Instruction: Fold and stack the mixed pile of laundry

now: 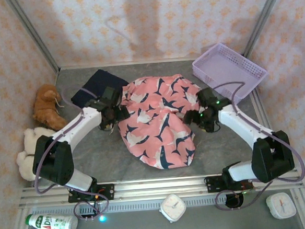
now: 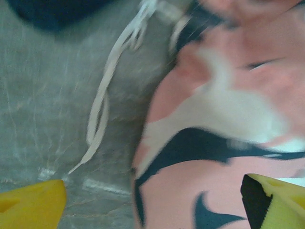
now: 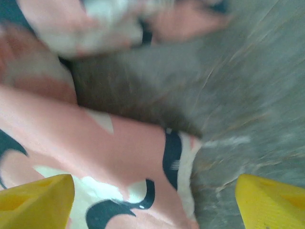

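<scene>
1. Shark-print garment: salmon-pink with navy-and-white sharks. It lies crumpled and unfolded across the middle of the worktop, reaching from near the far edge toward the near edge.
2. Navy garment: a flat dark shape toward the worktop's far left corner. Its right edge is just beside the pink cloth.
3. My left pincer sits at the left edge of the shark-print garment. In the left wrist view my yellow fingertips stand wide apart with nothing clamped. The pink hem lies under the right half of the gap and bare grey worktop under the left half.
4. A white drawstring lies loose on the worktop beside that hem. It runs up past the right of dark navy cloth at the top left of the wrist view.
5. My right pincer sits at the right edge of the same garment. In the right wrist view, the fingertips are spread wide and hold nothing. A hem corner with a navy mark lies below the gap, bare worktop to its right. The view is blurred, so I cannot tell whether I touch the cloth.
6. Lavender lattice basket: far right corner, near the garment.
7. Brown plush toy and cream plush toy: along the left edge, one behind the other.
8. On the near ledge in front of my bases: a bottle on its side and two white timers.
</scene>
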Controlling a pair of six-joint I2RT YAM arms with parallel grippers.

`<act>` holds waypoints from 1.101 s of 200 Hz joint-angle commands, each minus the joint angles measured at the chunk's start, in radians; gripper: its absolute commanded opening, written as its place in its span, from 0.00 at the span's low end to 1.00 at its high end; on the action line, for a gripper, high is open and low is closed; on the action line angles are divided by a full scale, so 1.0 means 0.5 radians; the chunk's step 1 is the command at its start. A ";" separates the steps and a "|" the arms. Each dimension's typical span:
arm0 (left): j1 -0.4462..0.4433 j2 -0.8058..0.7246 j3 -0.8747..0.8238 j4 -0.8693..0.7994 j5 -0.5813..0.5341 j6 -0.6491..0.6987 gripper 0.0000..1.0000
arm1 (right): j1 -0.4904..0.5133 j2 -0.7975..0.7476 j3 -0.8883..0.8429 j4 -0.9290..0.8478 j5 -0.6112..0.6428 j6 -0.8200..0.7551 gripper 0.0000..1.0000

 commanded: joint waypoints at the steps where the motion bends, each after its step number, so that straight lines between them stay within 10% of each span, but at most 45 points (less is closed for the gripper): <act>1: 0.002 -0.003 -0.136 0.366 0.002 -0.098 0.94 | 0.045 0.039 -0.137 0.260 -0.237 0.044 0.85; 24: 0.001 0.134 -0.163 0.517 0.076 -0.081 0.82 | 0.042 0.187 -0.156 0.273 -0.156 0.018 0.49; 40: -0.038 0.179 -0.113 0.516 0.103 -0.094 0.43 | -0.001 0.215 -0.077 0.220 0.010 0.024 0.01; 63: -0.171 0.128 0.033 0.403 0.047 -0.123 0.00 | -0.202 0.178 0.108 0.189 0.137 0.059 0.00; 113: -0.334 0.326 0.608 0.293 -0.036 -0.116 0.00 | -0.466 0.507 0.766 0.247 0.368 -0.018 0.00; 130: -0.334 0.654 1.010 0.038 -0.052 -0.002 0.61 | -0.487 0.801 1.051 0.184 0.419 -0.104 0.00; 158: -0.342 0.961 1.457 -0.405 -0.134 0.125 0.72 | -0.509 1.057 1.389 -0.055 0.379 -0.146 0.65; 220: -0.340 0.355 0.512 0.029 0.002 -0.045 0.70 | -0.508 0.301 0.611 -0.032 0.388 -0.242 0.86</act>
